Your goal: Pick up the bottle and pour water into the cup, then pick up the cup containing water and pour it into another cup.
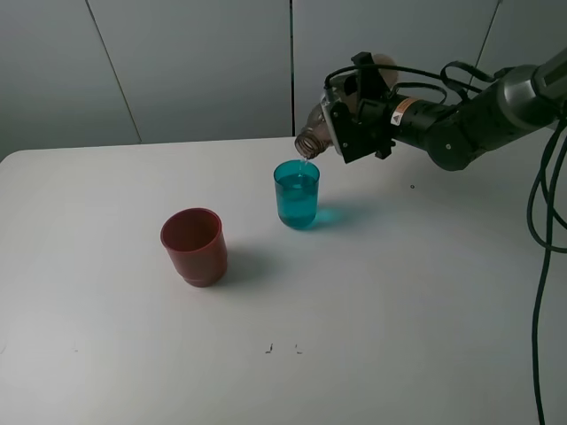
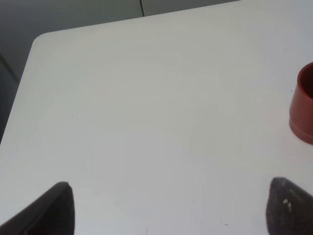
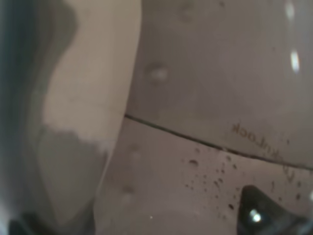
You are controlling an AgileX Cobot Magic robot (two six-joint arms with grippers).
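Observation:
My right gripper [image 1: 347, 124] is shut on the grey-brown bottle [image 1: 316, 135] and holds it tipped on its side, neck pointing down-left over the teal cup [image 1: 296, 194]. A thin stream of water falls from the neck into the teal cup, which stands near the table's middle and holds water. In the right wrist view the bottle's wall [image 3: 210, 98] fills the frame, with droplets on it. The red cup [image 1: 193, 245] stands left and nearer, and shows at the edge of the left wrist view [image 2: 303, 105]. My left gripper [image 2: 168, 208] is open and empty above bare table.
The white table [image 1: 399, 292] ends at a rounded far-left corner [image 2: 41, 41]. A grey panelled wall stands behind it. Black cables [image 1: 542, 221] hang at the right edge, next to the right arm.

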